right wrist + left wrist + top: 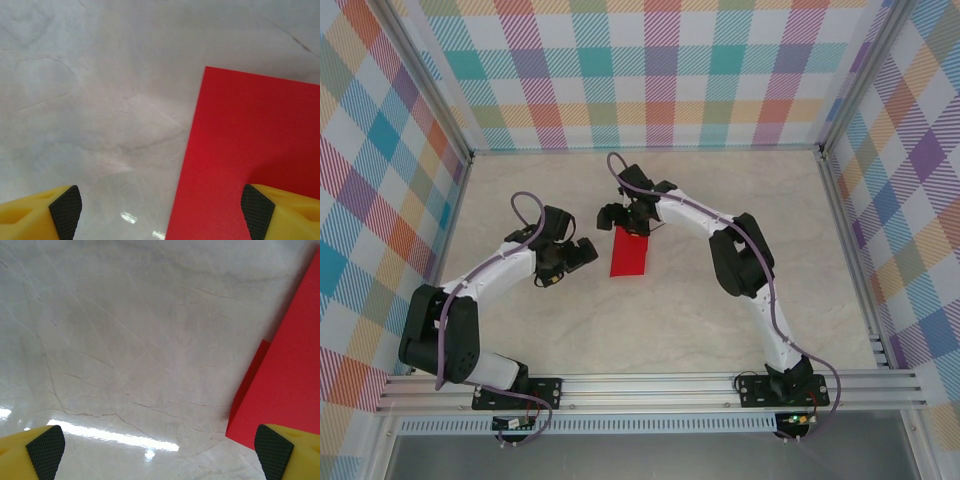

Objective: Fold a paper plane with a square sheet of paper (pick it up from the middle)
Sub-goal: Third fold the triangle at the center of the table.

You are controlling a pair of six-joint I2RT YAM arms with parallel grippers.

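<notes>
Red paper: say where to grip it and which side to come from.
Probably the long left edge, near its middle, coming low from the left with the open left gripper. The red paper lies flat on the table, so a pinch from above finds nothing; in the left wrist view that edge shows two layers and seems raised, letting a finger slip under.

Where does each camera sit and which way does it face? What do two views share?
Top external: above and behind, facing down on the pale marbled table; both arms, left gripper, right gripper.
Left wrist: on left arm, facing the table; yellow fingertips.
Right wrist: on right arm, facing the table; yellow fingertips.
Both wrists share: thin bright red paper sheet.
</notes>
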